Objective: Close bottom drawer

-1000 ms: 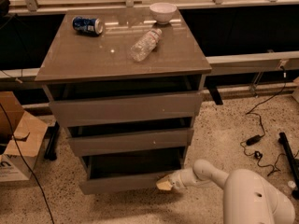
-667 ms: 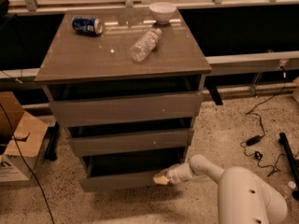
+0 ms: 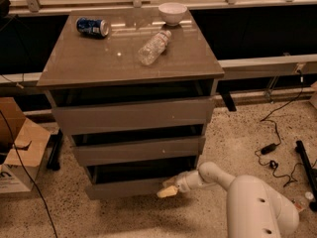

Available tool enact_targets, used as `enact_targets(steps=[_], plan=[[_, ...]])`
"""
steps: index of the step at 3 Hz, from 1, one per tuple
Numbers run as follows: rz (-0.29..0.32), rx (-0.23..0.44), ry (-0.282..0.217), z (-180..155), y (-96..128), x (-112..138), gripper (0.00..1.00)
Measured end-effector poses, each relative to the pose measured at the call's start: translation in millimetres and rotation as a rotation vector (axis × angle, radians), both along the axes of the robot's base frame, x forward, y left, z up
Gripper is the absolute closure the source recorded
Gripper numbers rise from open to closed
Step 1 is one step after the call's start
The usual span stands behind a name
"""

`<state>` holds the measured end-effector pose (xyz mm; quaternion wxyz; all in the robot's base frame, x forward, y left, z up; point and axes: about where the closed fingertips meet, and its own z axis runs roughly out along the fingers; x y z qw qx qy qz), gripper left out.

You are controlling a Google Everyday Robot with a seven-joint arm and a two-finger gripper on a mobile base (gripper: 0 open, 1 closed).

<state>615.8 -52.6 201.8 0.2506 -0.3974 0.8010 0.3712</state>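
A low cabinet [image 3: 130, 63] with a smooth, glossy grey-brown top stands on a speckled terrazzo floor [image 3: 233, 138]. It has three wide, flat, handleless drawer fronts in matching plain grey, stacked one above another, each with a dark gap above it. The bottom drawer [image 3: 124, 188] is the lowest of the three and stands slightly pulled out, so a shadowed strip of its inside shows above its front.

The gripper [image 3: 167, 191], pale yellowish at its tip, sits at the right end of the bottom drawer's front, touching or just beside it. It is open. Behind it, a rounded white robot arm [image 3: 247, 202] fills the lower right corner.

Three things rest on the cabinet top: one blue drink can [image 3: 92, 27] lying on its side at the back left, one clear plastic bottle [image 3: 154, 47] lying near the middle, and one white bowl [image 3: 172, 13] upright at the back edge.

An open cardboard box [image 3: 22, 148] sits on the floor to the left. Black cables [image 3: 270, 148] trail across the floor to the right.
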Motion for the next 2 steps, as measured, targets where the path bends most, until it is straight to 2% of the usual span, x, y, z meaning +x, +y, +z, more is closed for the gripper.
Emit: enact_targets(steps=[1,2], plan=[[0.013,-0.001,-0.026,5.2,10.3,24.3,0.0],[0.013,-0.001,-0.026,5.3,9.2,20.5,0.0]])
